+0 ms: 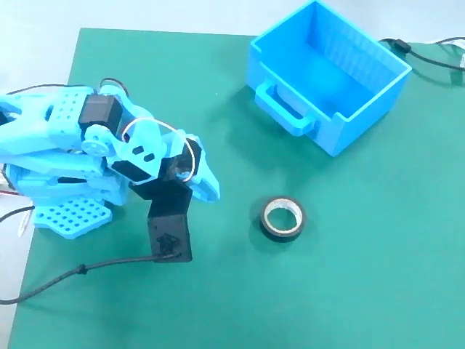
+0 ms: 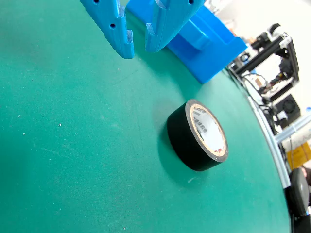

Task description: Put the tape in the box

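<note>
The tape [image 1: 272, 227], a small black roll with a whitish core, lies flat on the green mat right of centre in the fixed view. The wrist view shows the tape [image 2: 182, 141] below and right of the fingertips. The box [image 1: 363, 109] is a bright blue bin with a loop handle, standing at the mat's far edge; in the wrist view a corner of the box [image 2: 204, 48] shows behind the fingers. My gripper [image 1: 209, 189] sits on the folded light-blue arm at left, well apart from the tape. In the wrist view the gripper [image 2: 139, 48] has a narrow gap between its tips and holds nothing.
A black camera block [image 1: 169, 233] hangs off the wrist, and its cable [image 1: 65, 280] trails to the left over the mat. Black cables [image 1: 429, 58] lie behind the box on the white table. Dark equipment [image 2: 272, 53] stands beyond the mat's edge.
</note>
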